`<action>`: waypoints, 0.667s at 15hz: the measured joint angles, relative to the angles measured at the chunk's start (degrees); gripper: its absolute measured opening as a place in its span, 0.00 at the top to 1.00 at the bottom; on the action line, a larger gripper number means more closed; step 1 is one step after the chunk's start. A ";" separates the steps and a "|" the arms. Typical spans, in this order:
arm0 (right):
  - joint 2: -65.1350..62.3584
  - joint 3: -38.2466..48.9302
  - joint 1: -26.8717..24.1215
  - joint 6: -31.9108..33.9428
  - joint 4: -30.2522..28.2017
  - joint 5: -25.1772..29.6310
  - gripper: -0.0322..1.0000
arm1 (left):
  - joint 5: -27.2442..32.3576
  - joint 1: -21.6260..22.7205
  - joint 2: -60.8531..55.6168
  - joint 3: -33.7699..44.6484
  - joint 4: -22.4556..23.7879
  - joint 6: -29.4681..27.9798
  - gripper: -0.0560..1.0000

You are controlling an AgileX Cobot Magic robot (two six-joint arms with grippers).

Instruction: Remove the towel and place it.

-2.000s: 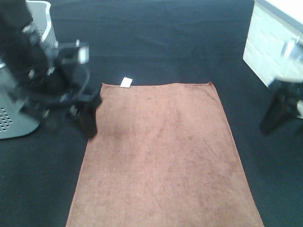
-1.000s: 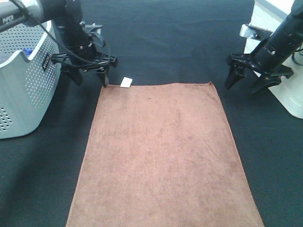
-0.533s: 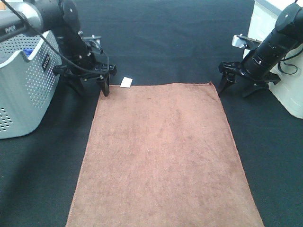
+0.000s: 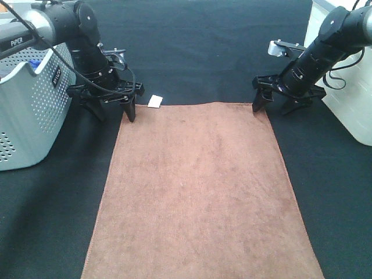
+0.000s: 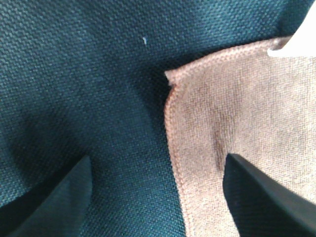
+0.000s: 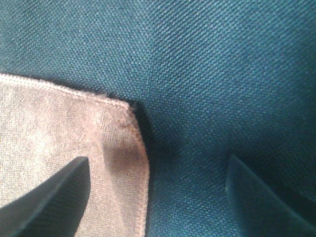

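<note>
Left gripper (image 4: 114, 109) jaws apart, nothing held. It straddles the towel's far left corner: in the wrist view (image 5: 160, 197) one finger is over cloth, the other over the black mat (image 4: 203, 46). Right gripper (image 4: 272, 106) is also apart and empty, straddling the far right corner the same way (image 6: 158, 197).

The towel (image 4: 197, 186) lies flat and spread on the mat, outside the grey basket (image 4: 29, 116), with its white tag (image 4: 154, 101) just beside the left fingers.

Risks as I see them:
- The cloth is thin and flat, so if I close here a finger could skate over the stitched edge and pinch nothing.
- If one side catches and the other misses, the towel skews or drags.
- Both sets of tips sit low, so any sideways move could snag a corner and rumple it.
- The left arm is near the basket wall, so swinging that way could bump it.
</note>
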 joint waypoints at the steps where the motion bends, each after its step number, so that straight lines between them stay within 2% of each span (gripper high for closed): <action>1: 0.23 -0.11 0.00 0.00 0.06 0.06 0.25 | 0.06 0.06 0.00 -0.06 -0.40 0.00 0.28; 6: 0.74 -0.57 1.38 0.06 -1.49 0.23 0.25 | -0.11 -0.06 0.00 -0.06 -3.09 0.34 0.28; 10: 1.20 -0.74 6.02 0.46 -8.14 -3.67 0.28 | -3.15 -3.78 0.17 -0.06 -4.53 -2.29 0.32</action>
